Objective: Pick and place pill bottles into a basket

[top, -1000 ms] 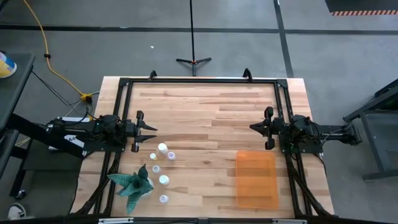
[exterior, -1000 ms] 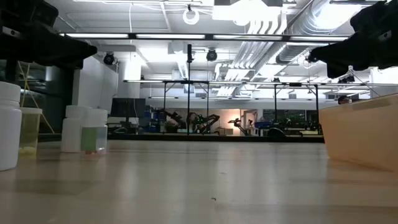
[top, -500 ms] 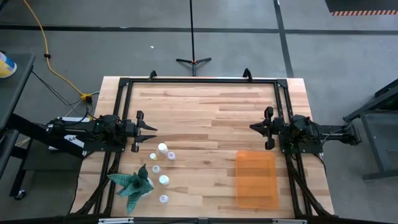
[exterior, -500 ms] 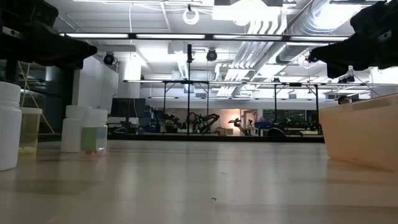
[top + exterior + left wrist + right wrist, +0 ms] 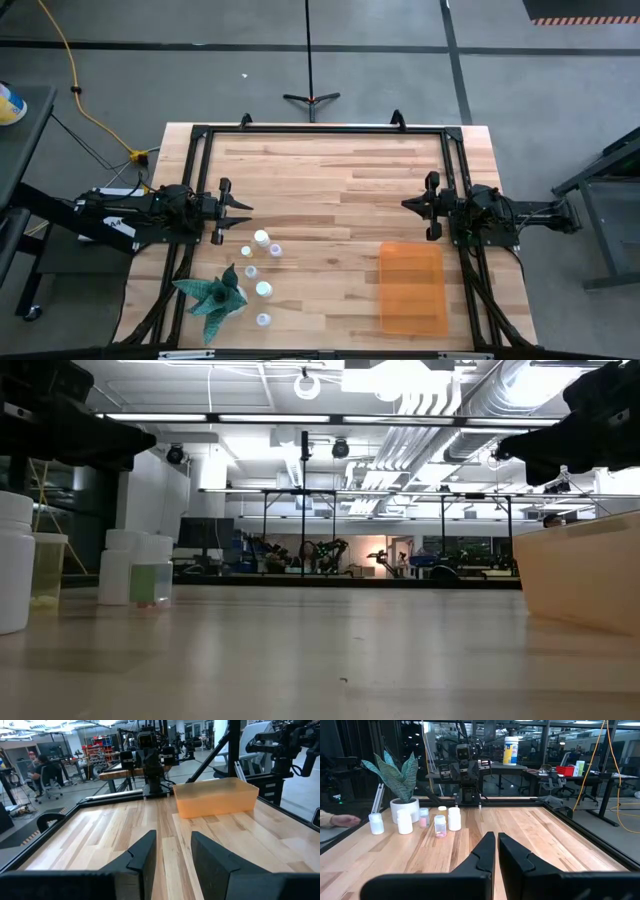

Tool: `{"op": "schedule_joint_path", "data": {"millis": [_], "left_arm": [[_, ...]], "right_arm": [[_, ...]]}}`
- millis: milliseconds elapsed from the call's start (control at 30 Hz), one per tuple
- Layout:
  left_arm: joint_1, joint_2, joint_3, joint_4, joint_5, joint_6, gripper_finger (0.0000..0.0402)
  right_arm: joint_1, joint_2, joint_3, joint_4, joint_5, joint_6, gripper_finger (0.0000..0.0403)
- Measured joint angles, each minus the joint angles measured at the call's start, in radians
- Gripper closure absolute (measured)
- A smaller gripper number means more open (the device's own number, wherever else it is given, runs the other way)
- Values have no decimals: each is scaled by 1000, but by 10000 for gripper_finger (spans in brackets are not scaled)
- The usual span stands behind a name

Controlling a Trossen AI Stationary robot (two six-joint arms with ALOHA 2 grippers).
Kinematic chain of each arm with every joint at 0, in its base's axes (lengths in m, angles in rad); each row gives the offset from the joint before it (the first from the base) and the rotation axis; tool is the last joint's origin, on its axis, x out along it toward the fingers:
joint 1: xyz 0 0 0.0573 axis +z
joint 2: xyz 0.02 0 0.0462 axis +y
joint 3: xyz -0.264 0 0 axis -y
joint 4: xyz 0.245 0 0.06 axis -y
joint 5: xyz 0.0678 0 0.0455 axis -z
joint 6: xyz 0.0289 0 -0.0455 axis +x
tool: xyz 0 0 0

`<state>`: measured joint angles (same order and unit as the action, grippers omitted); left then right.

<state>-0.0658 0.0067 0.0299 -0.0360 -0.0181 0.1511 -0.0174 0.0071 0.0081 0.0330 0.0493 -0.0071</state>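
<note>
Several small white pill bottles [image 5: 261,238] stand upright on their bases on the wooden table, near its left near corner. They also show in the right wrist view [image 5: 454,818] and the low view [image 5: 133,568]. The orange basket [image 5: 411,288] rests on its bottom at the right near side, and shows in the left wrist view [image 5: 215,795]. My left gripper [image 5: 247,207] is open and empty above the table's left side, just beyond the bottles; its gap shows in its wrist view [image 5: 172,851]. My right gripper [image 5: 404,205] is shut and empty at the right side, beyond the basket [image 5: 496,845].
A spiky green plant in a white pot [image 5: 212,295] stands just left of the bottles [image 5: 400,785]. A person's hand [image 5: 334,820] shows at the table's near left edge. A black frame [image 5: 320,130] runs around the table. Bare wood [image 5: 330,220] lies between the two grippers.
</note>
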Motion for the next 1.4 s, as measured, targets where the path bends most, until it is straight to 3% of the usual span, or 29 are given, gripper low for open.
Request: {"op": "schedule_joint_path", "data": {"millis": [1400], "left_arm": [[0, 0, 0, 0, 0, 0, 245]], "right_arm": [[-2, 0, 0, 10, 29, -62, 391]]}}
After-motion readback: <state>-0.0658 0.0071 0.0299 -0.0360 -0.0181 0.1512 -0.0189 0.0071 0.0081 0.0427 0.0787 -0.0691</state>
